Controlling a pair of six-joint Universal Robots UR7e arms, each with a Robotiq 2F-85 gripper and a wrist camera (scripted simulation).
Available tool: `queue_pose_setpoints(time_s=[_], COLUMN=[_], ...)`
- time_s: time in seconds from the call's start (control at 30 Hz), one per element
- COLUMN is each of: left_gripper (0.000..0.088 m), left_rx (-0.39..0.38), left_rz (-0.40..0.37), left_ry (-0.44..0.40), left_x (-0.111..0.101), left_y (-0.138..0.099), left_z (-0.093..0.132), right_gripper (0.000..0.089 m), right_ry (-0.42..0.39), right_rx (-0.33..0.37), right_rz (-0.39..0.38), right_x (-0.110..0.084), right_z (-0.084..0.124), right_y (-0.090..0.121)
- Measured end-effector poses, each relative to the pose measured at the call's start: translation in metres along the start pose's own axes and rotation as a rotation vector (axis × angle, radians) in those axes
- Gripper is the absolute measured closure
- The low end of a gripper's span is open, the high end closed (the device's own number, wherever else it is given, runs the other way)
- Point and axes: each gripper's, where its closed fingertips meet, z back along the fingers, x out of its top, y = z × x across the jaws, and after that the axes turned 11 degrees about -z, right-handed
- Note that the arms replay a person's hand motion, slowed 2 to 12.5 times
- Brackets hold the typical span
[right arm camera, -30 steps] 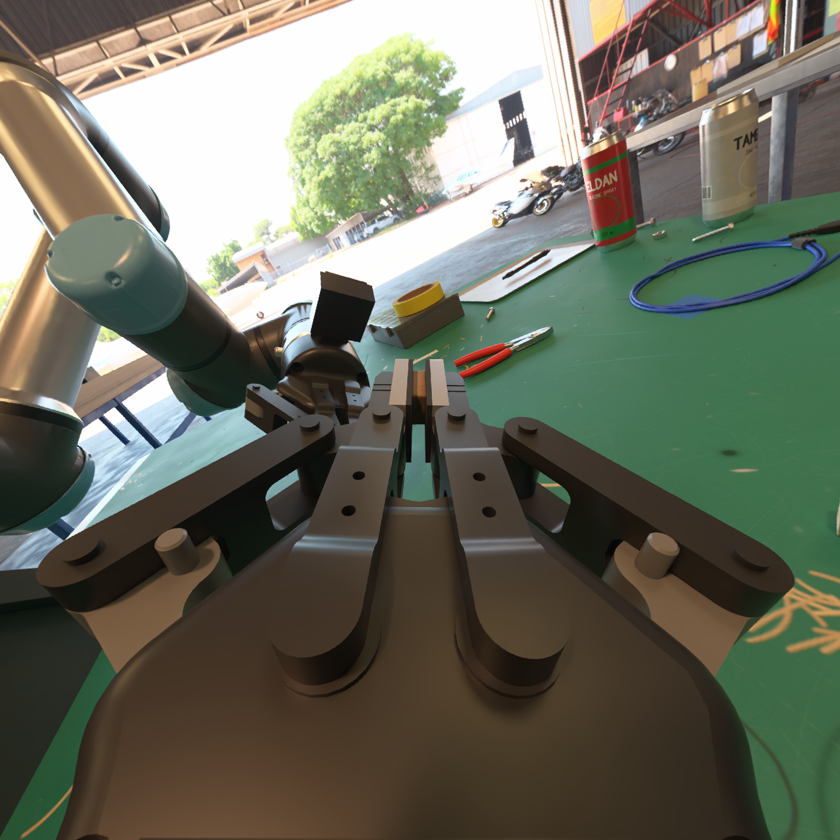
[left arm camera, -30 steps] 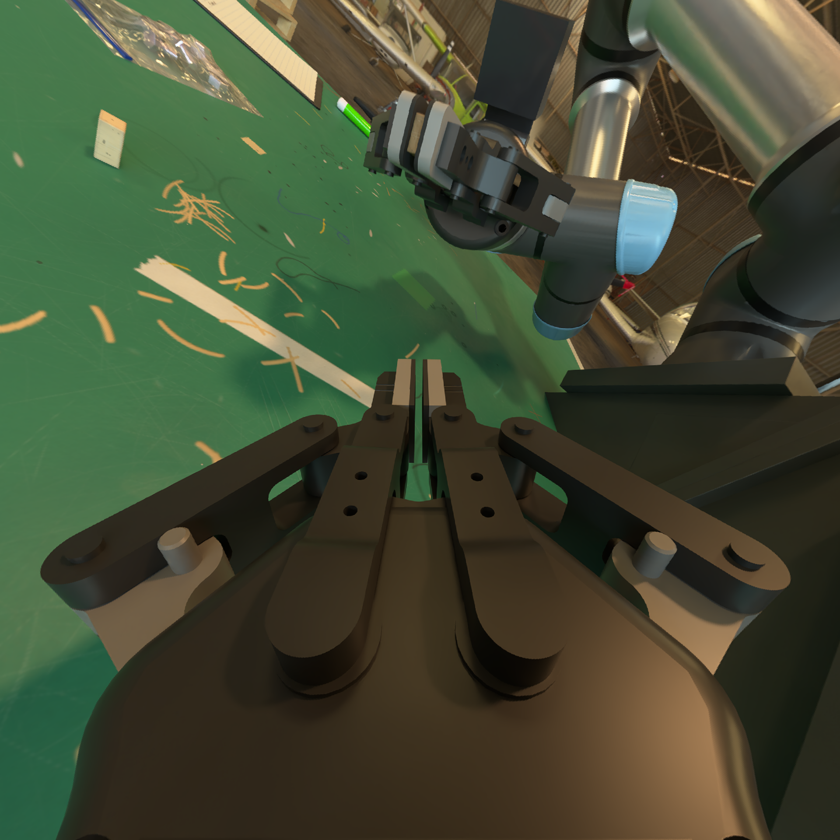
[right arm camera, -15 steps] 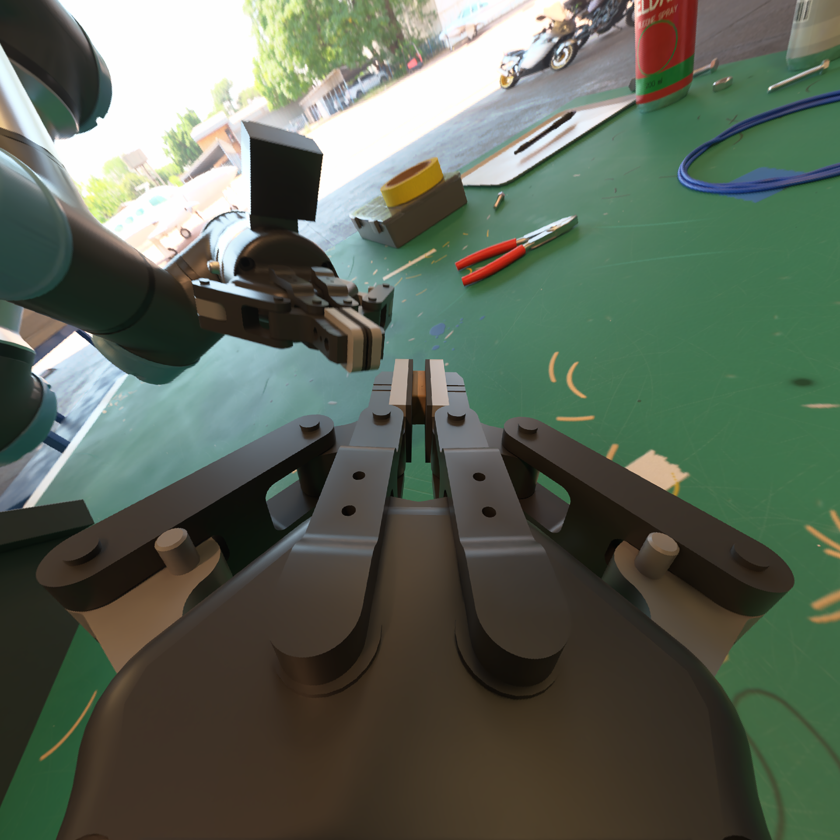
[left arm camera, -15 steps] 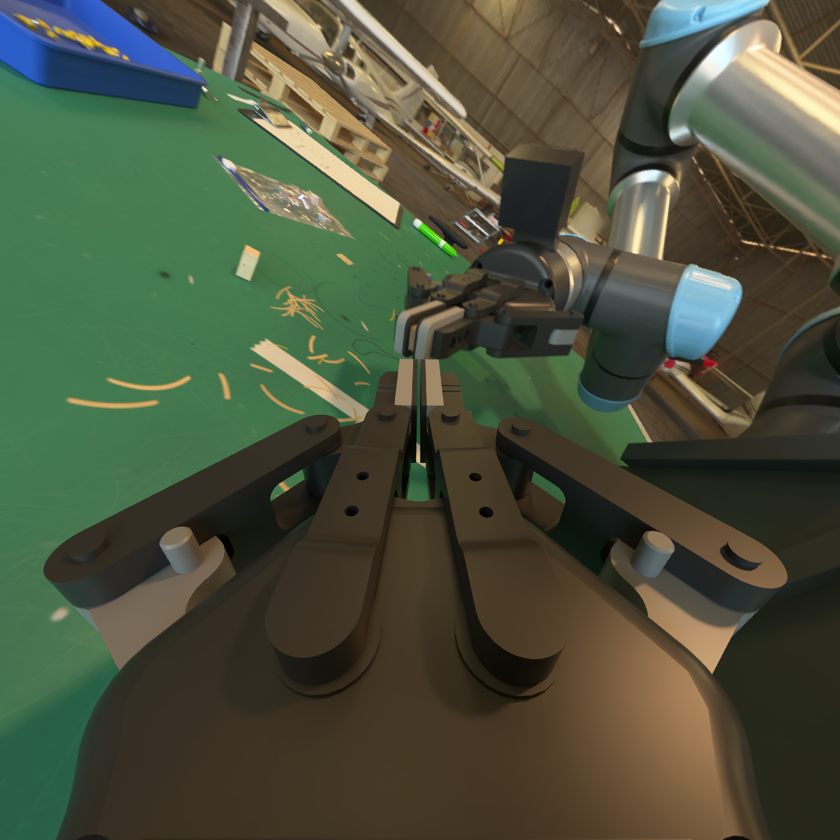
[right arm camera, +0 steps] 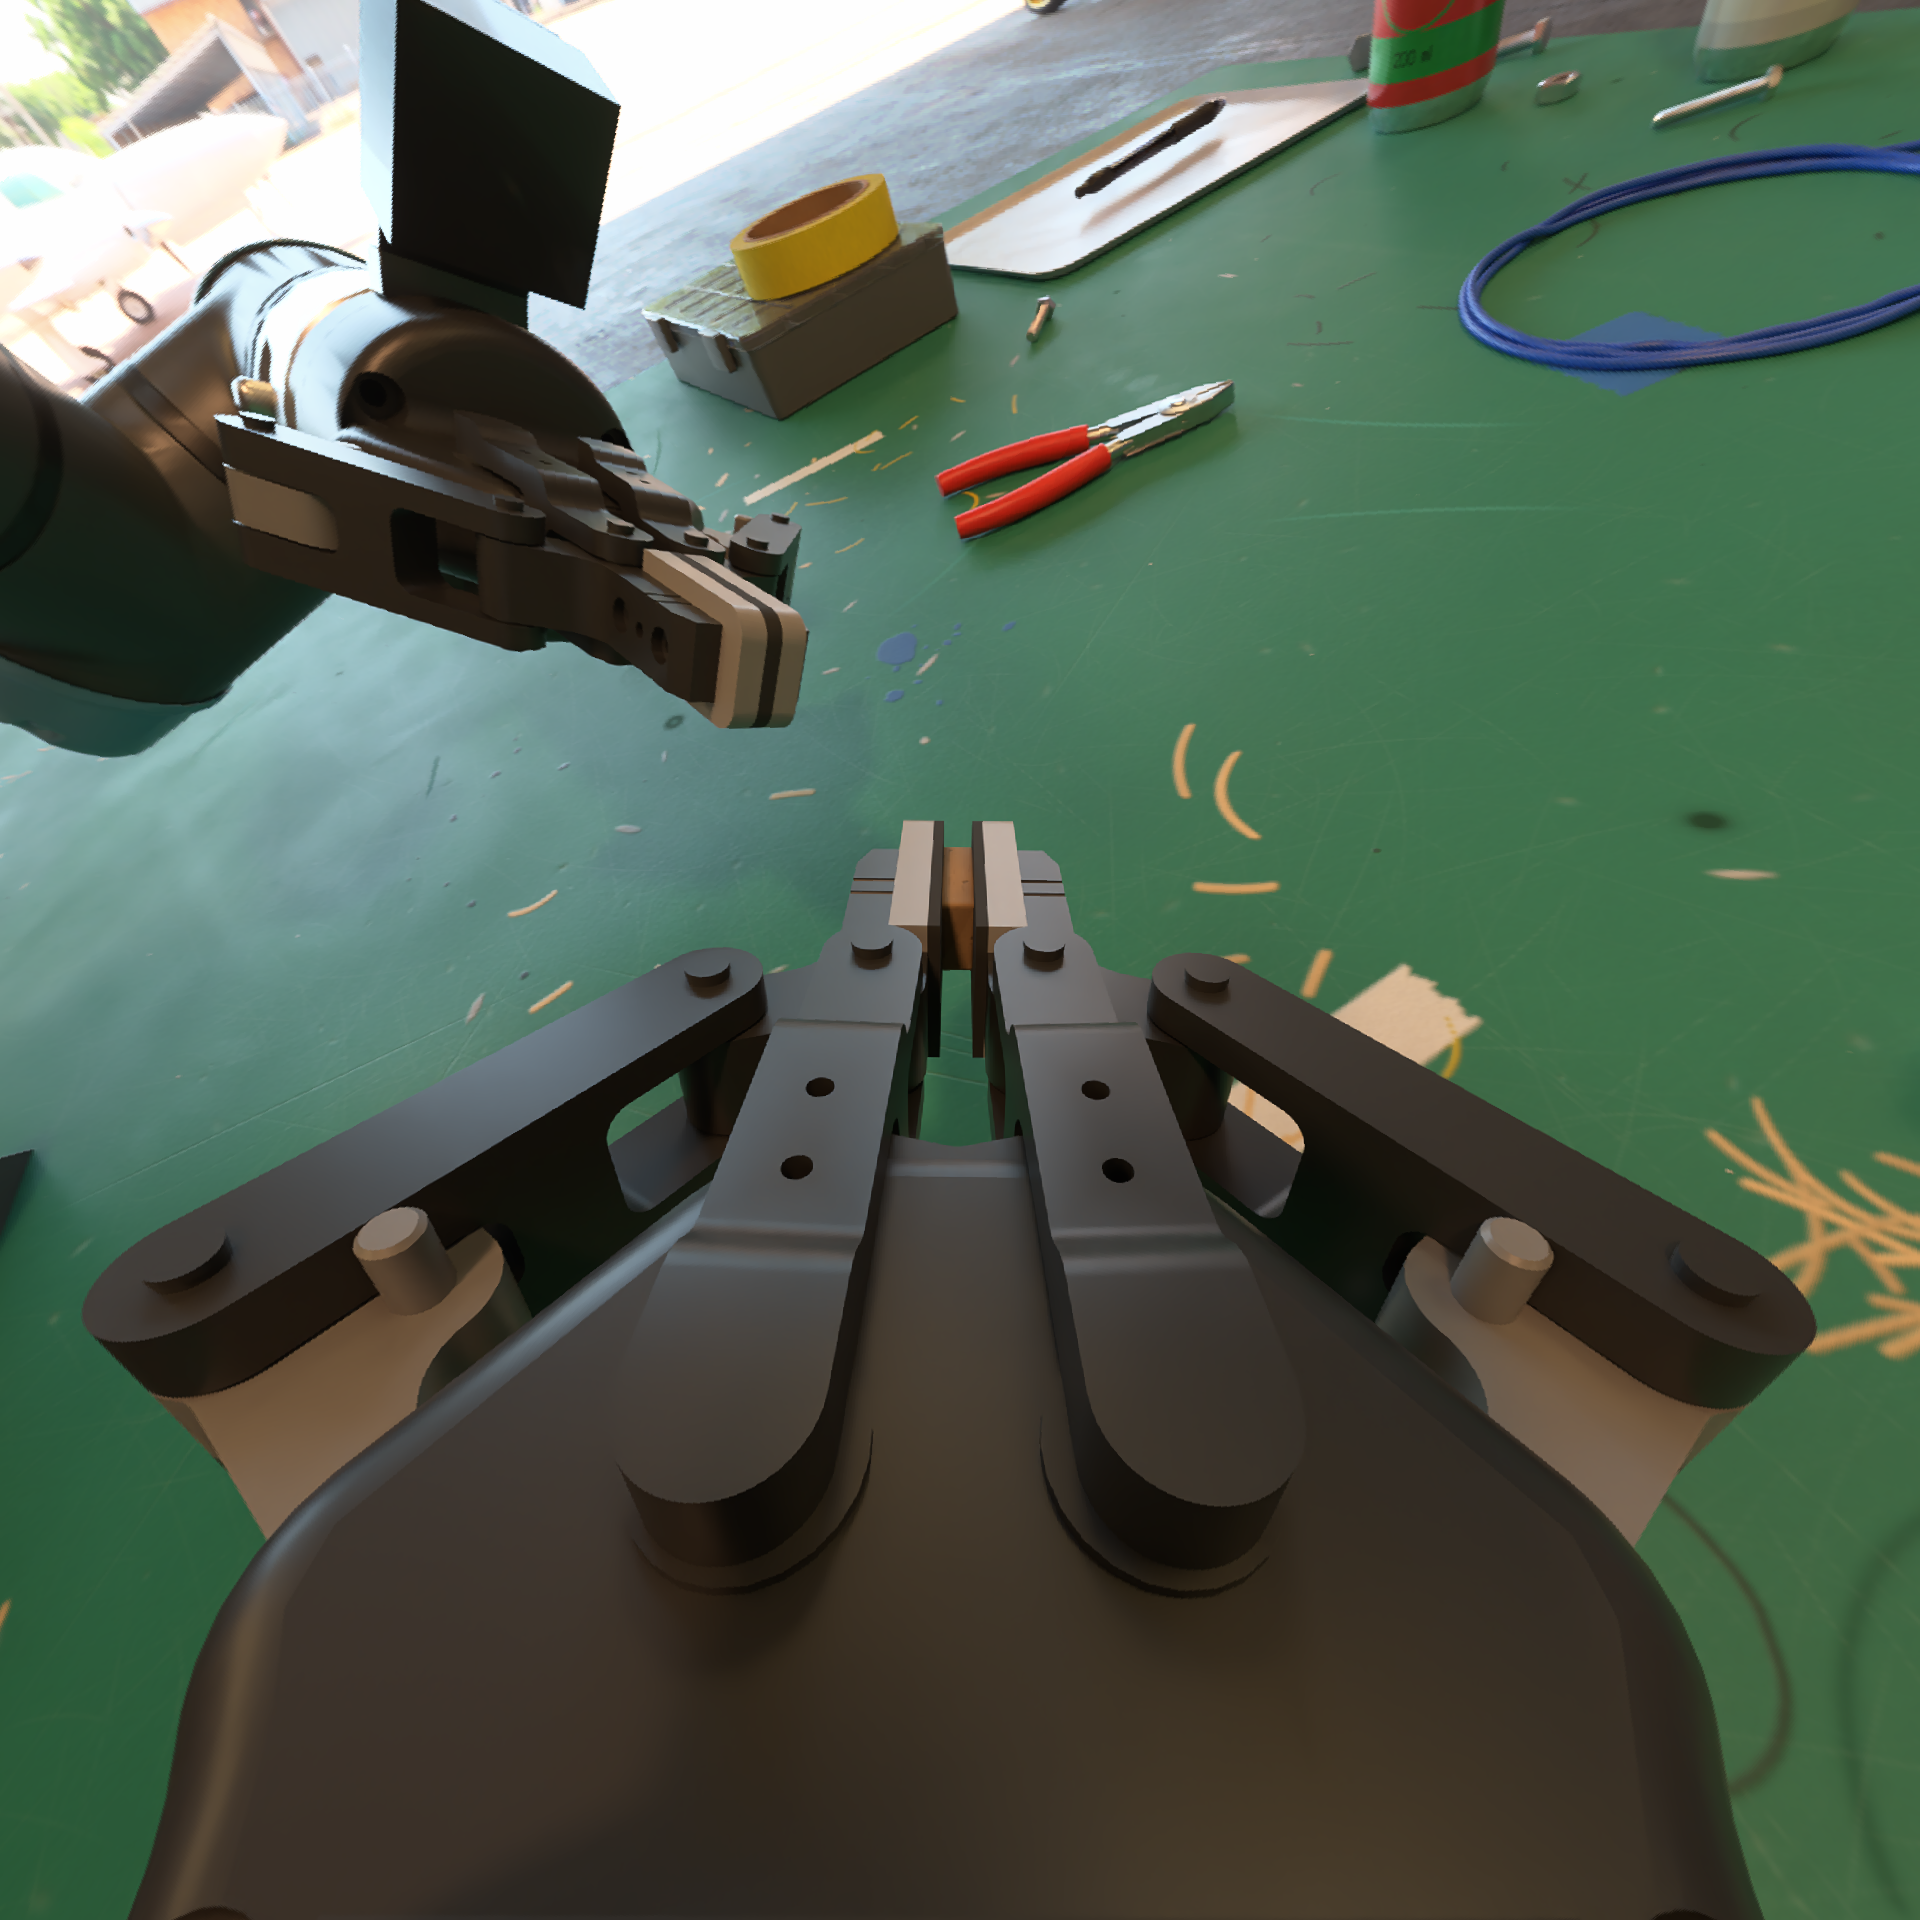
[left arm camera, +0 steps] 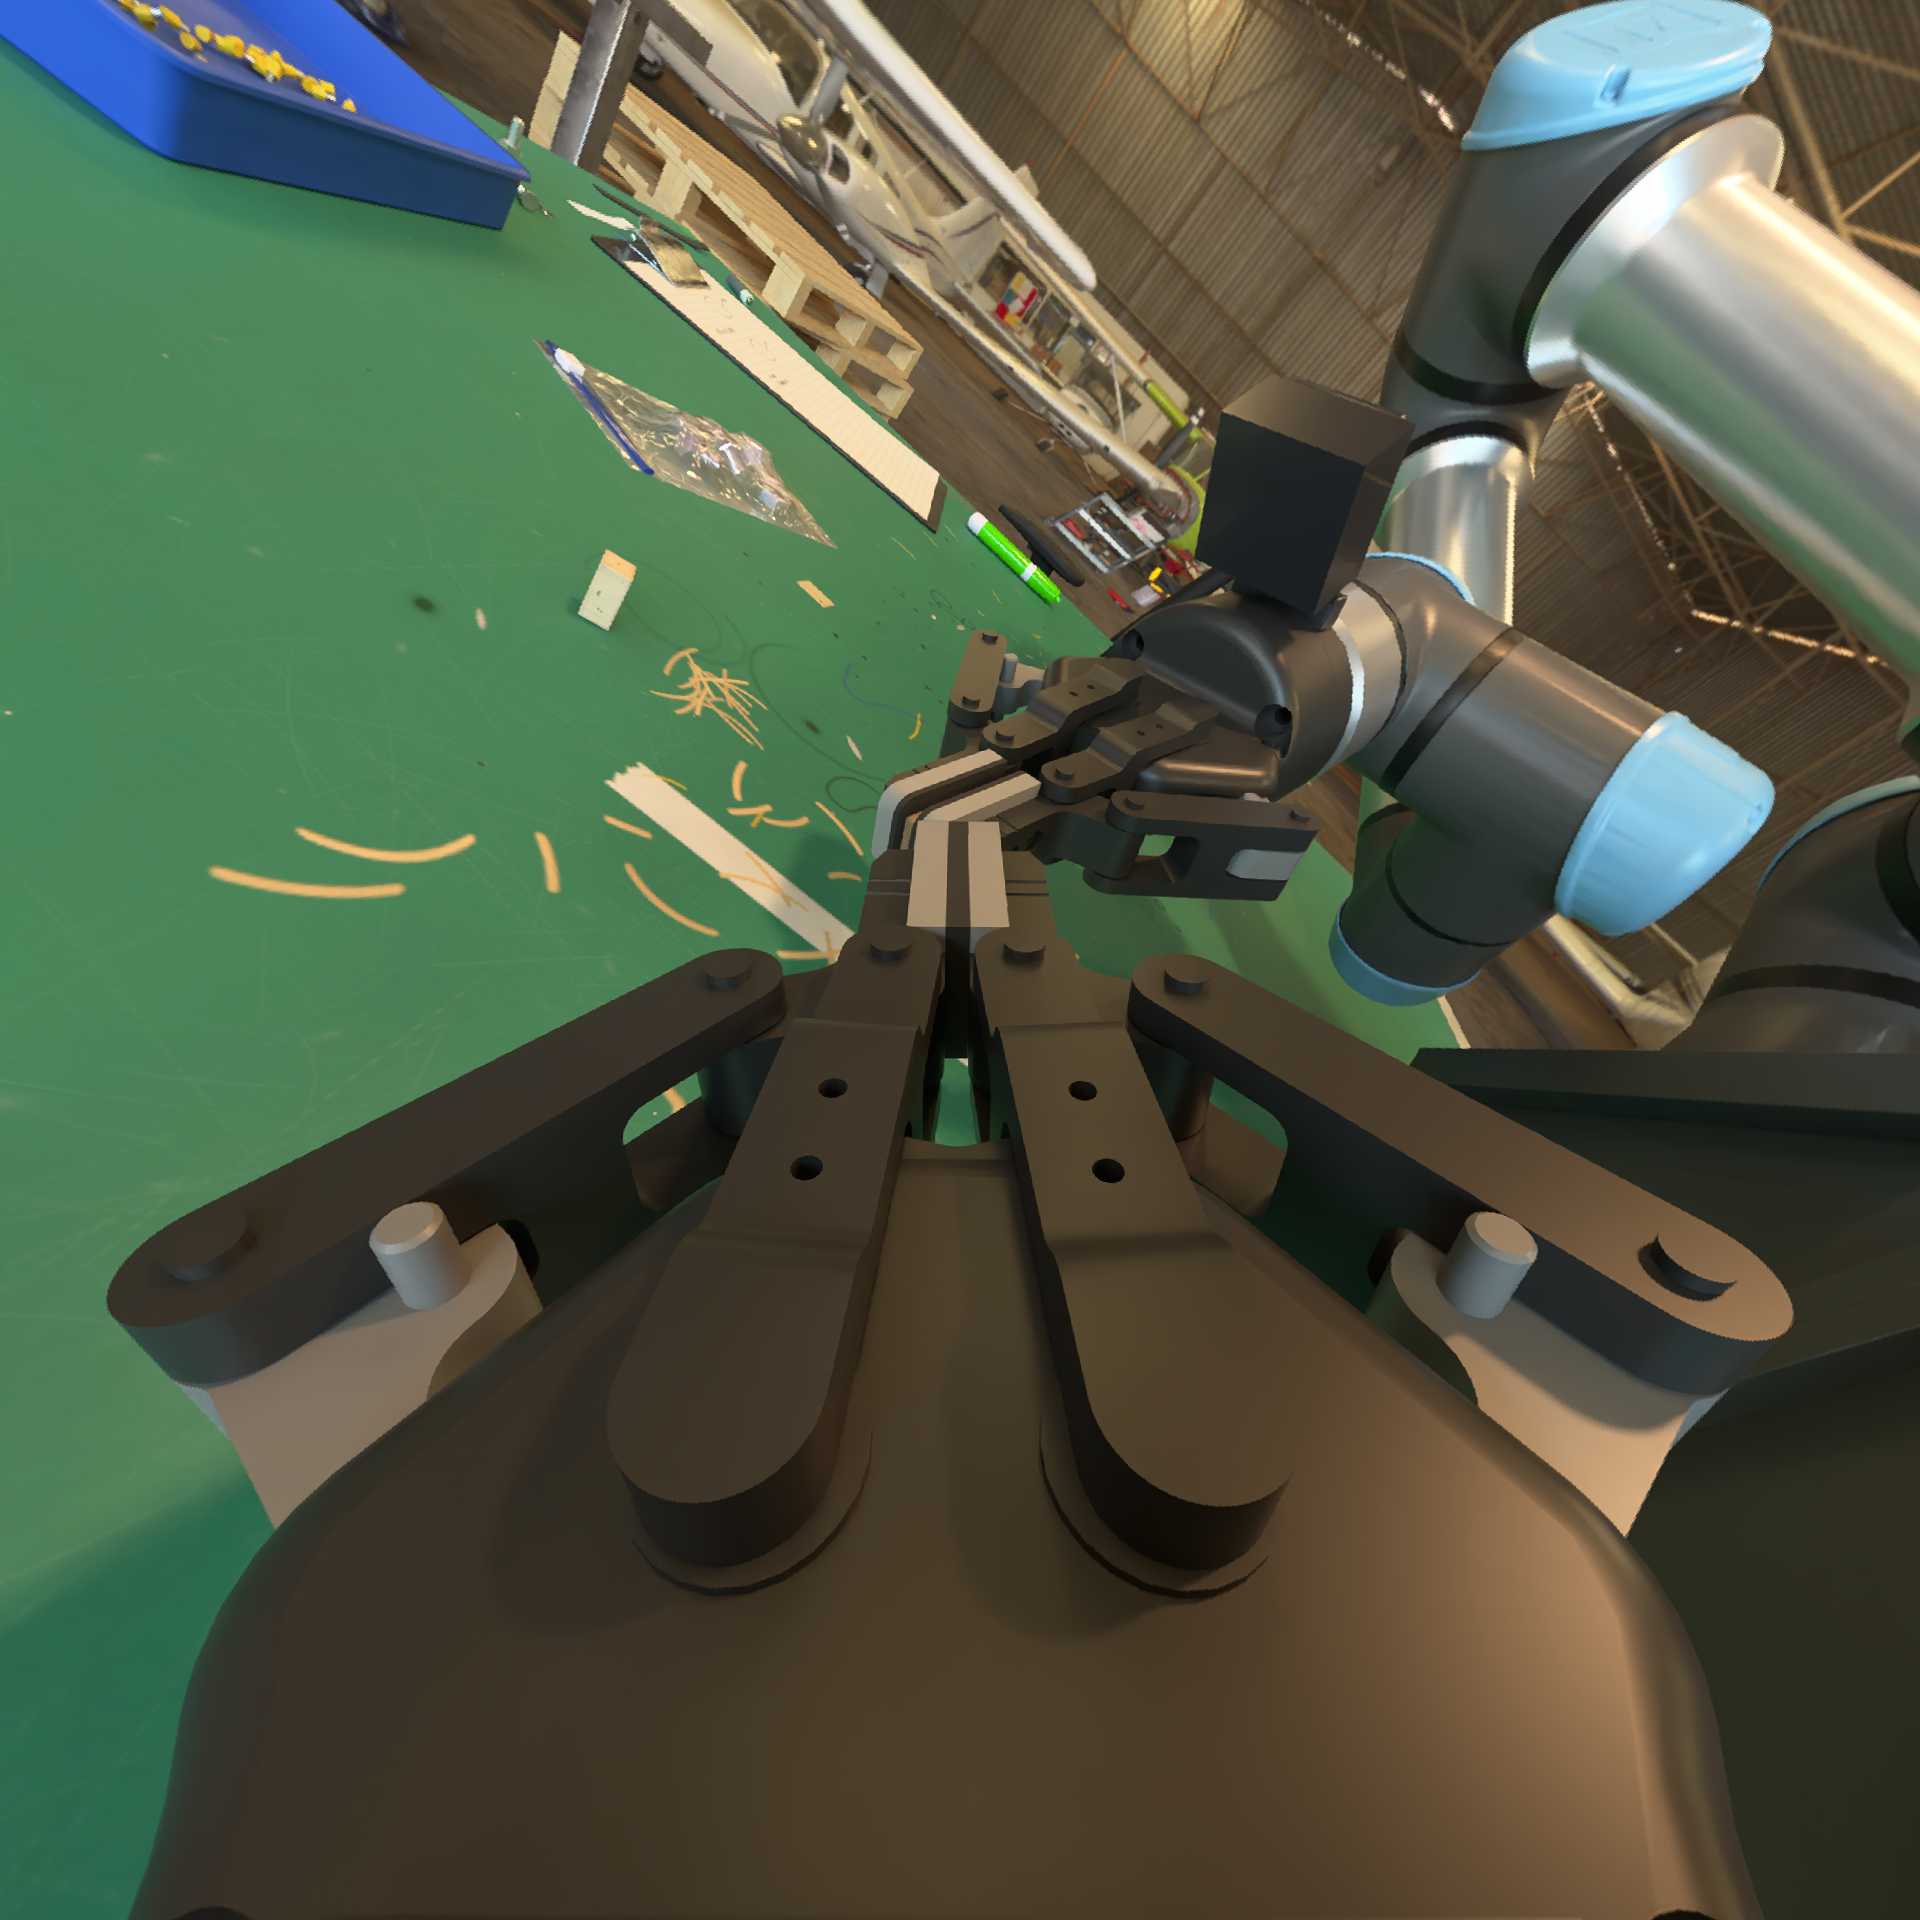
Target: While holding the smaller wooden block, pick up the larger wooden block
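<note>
A small wooden block is seen clamped between the pads of the right gripper in the right wrist view, above the green table; only a narrow brown strip of it shows between the two pale pads. The left gripper is seen with its pads drawn together and nothing between them; in the right wrist view the same gripper hangs to the left of and beyond the right one, apart from it and clear of the table. In the left wrist view the right gripper is found just beyond the left fingertips, reaching in from the right; the block it holds cannot be made out there. A pale wooden block is seen on the table at far left in that view, well apart from both grippers; whether it is the larger one cannot be told for certain. Between it and the grippers, a strip of pale tape and scattered wood shavings lie on the mat; farther off a clear plastic bag, a green marker and a blue tray are seen. In the right wrist view, red-handled pliers, a yellow tape roll on a grey box, a coil of blue cable and a clipboard are placed at the far side.
</note>
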Motion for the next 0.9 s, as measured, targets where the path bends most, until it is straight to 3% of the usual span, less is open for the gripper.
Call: queue_pose_setpoints(time_s=[0.4,0.9], left_gripper=[0.0882,0.0882], left_rx=[0.012,0.036], left_rz=[0.068,0.017], left_ry=[-0.008,-0.005], left_x=[-0.0042,-0.0062], left_y=[0.0035,0.0014], left_z=[-0.0015,-0.0034], right_gripper=[0.0847,0.0847], right_ry=[-0.018,-0.025], right_rx=[-0.054,-0.062], right_rz=[0.026,0.02], right_x=[0.0027,0.0042], right_z=[0.0023,0.0034], right_y=[-0.0065,-0.0084])
